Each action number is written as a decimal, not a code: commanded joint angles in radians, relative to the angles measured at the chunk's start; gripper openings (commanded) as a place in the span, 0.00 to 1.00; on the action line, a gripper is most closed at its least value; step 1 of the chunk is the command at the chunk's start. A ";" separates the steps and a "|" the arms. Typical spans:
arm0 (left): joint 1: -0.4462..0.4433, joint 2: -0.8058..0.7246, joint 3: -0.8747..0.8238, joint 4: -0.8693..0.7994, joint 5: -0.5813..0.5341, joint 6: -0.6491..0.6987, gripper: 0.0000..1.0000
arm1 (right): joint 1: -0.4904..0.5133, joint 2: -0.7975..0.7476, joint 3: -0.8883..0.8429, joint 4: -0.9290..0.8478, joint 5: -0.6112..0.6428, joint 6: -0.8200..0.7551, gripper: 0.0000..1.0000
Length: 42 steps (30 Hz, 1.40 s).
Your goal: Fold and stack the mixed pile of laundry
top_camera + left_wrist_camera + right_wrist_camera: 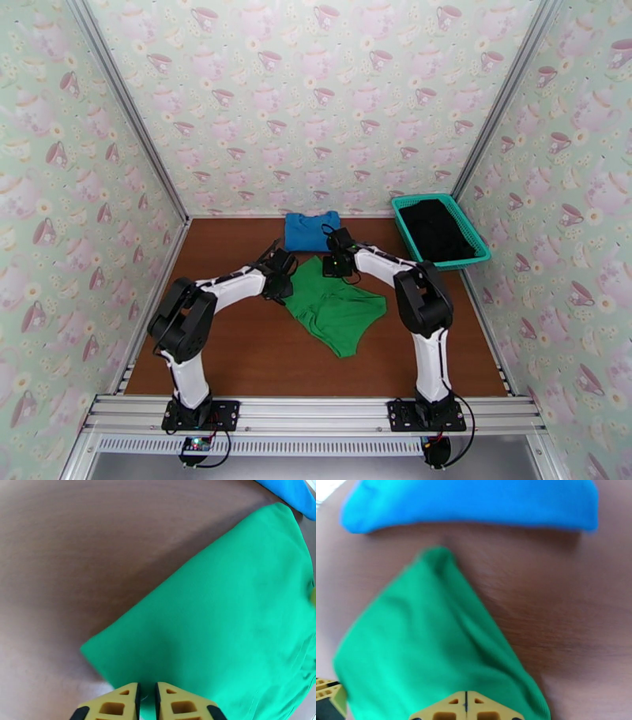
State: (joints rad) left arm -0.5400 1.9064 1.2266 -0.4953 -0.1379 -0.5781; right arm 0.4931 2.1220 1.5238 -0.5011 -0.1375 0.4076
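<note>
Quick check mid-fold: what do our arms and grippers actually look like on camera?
The left arm and right arm have white shells, bulky black joints, black base plates and thin black cables. The left gripper and right gripper have yellow fingers with triangular cut-outs.

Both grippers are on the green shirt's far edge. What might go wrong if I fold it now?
1. The left gripper seems to pinch the green shirt close to its edge, so the cloth may slip out mid-fold.
2. The folded blue shirt lies just beyond; the right gripper could drag it askew.
</note>
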 commanded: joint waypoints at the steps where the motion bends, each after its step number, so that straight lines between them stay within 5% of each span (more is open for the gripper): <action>1: 0.005 0.098 0.081 0.036 0.019 0.033 0.19 | 0.002 -0.025 -0.083 0.069 0.032 0.107 0.00; 12: 0.048 0.330 0.420 -0.026 0.007 0.259 0.19 | 0.070 -0.337 -0.673 0.509 0.248 0.582 0.00; 17: 0.049 0.308 0.450 -0.012 0.021 0.315 0.20 | 0.084 -0.374 -0.663 0.486 0.312 0.519 0.00; 23: 0.043 -0.023 0.261 0.189 0.011 0.398 0.32 | 0.073 -0.580 -0.521 0.321 0.402 -0.014 0.00; 26: 0.024 -0.255 0.104 0.383 0.021 0.554 0.59 | 0.073 -0.745 -0.523 0.272 0.269 -0.373 0.17; 30: -0.003 -0.482 -0.048 0.512 0.179 0.854 1.00 | 0.073 -0.939 -0.537 0.096 0.074 -0.802 0.43; 34: -0.023 -0.615 -0.162 0.500 0.312 1.141 1.00 | 0.074 -1.105 -0.599 -0.006 -0.061 -1.134 0.81; 38: -0.074 -0.744 -0.313 0.411 0.331 1.435 1.00 | 0.077 -1.200 -0.613 -0.224 -0.143 -1.501 0.82; 42: -0.178 -0.865 -0.406 0.175 0.160 1.647 0.97 | 0.116 -1.207 -0.608 -0.459 -0.130 -1.697 0.80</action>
State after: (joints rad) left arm -0.6582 1.1282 0.8661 -0.1310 0.0978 0.7990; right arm 0.5819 0.9176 0.9329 -0.6987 -0.2234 -0.9962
